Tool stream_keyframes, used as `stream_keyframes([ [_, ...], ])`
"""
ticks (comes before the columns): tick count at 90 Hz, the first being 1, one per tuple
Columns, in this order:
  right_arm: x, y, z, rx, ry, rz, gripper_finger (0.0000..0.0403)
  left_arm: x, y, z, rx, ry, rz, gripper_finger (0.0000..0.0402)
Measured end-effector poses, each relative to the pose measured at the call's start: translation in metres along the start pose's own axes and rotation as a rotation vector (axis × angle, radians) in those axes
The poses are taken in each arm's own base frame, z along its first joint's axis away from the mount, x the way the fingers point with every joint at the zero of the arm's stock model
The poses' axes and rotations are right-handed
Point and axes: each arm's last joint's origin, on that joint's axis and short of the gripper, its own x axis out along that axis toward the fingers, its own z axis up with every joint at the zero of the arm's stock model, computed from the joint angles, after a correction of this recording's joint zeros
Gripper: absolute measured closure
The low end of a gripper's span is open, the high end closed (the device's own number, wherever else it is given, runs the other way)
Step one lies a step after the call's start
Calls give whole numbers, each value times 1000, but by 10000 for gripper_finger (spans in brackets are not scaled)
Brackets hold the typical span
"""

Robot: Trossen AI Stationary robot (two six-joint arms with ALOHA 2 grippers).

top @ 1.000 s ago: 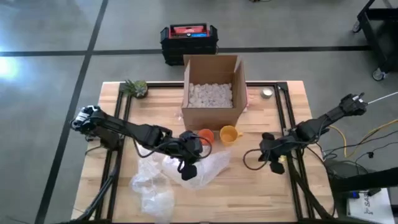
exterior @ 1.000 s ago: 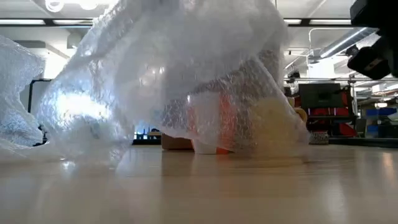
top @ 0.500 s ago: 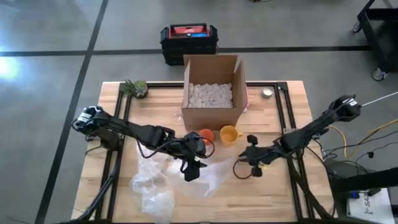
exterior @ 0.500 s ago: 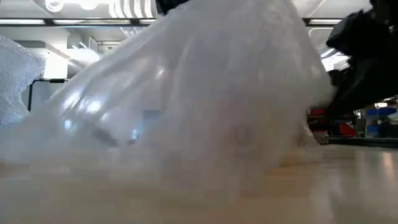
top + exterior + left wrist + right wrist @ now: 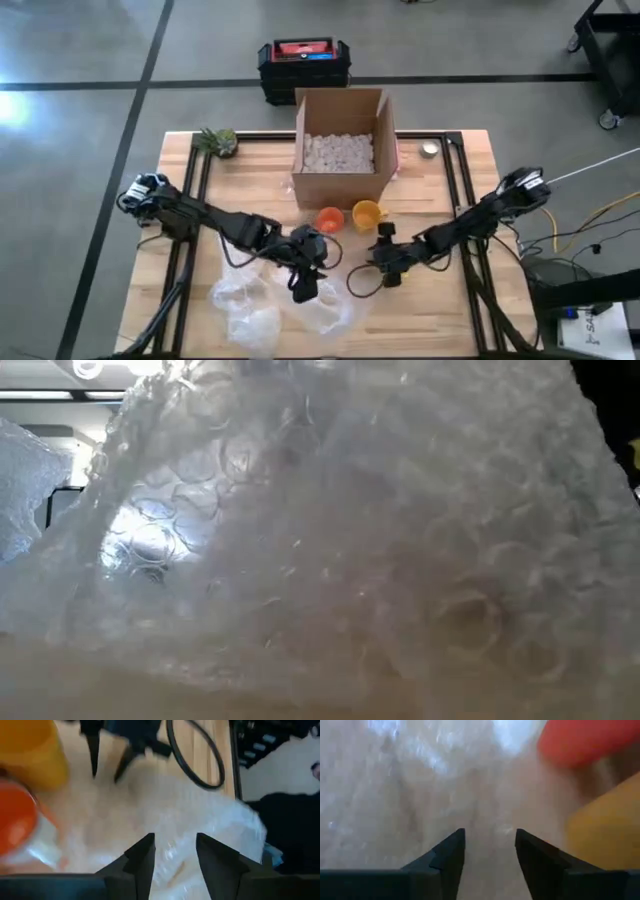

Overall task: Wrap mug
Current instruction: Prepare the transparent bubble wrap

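A: Mug positions?

B: Two mugs are seen on the wooden table [image 5: 470, 160], just in front of the cardboard box [image 5: 340, 145]. The orange mug [image 5: 329, 219] is beside the yellow mug [image 5: 368, 214], the yellow one nearer the right arm. Neither is wrapped.

A: Bubble wrap?

B: Bubble wrap [image 5: 268, 305] is spread over the front-left part of the table, below the mugs in the high view. The low view is almost fully filled by it. In the left wrist view a fold of it lies against the orange mug.

A: Left gripper?

B: The left gripper [image 5: 305, 285] is positioned over the wrap, in front of the orange mug. Its fingers [image 5: 140, 862] are spread apart in the wrist view, with wrap showing between them; nothing is seen pinched.

A: Right gripper?

B: The right gripper [image 5: 383, 262] is brought in near the table's middle, in front of the yellow mug and near the left gripper. Its fingers [image 5: 451, 852] are parted too, with wrap and bare table seen past them. Nothing is held.

A: Anything else on the table?

B: White packing filler is seen inside the box. A small plant [image 5: 218, 141] is placed at the far left corner, a small round object [image 5: 429, 149] near the far right. A black case [image 5: 304, 65] with a red lid is set on the floor behind the table.
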Motion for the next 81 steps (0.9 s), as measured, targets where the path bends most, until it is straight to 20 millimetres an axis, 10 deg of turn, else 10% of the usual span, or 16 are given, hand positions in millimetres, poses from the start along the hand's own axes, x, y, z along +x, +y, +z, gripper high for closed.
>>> stream_keyframes([
  [32, -44, 11, -14, 149, 176, 78, 383, 40, 7, -75, -231, 116, 22, 328],
  [81, -108, 12, -50, 441, 644, 13, 395, 60, 39, -139, -485, 404, -19, 342],
])
